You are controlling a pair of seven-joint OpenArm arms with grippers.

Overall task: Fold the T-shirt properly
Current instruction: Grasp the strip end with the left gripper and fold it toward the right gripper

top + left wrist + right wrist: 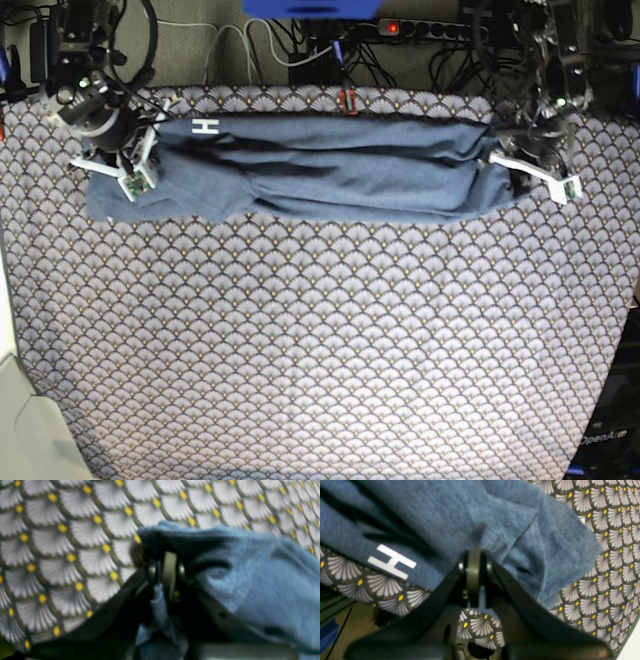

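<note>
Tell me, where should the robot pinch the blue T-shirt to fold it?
Probably at its two short ends. The T-shirt lies as a long band across the tablecloth, so coming in from each side keeps it stretched. Both pincers, left and right, are shut on those ends.

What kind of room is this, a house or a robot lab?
Probably a robot lab: two arms pinch a T-shirt on a tablecloth, with cables and a power strip behind.
</note>
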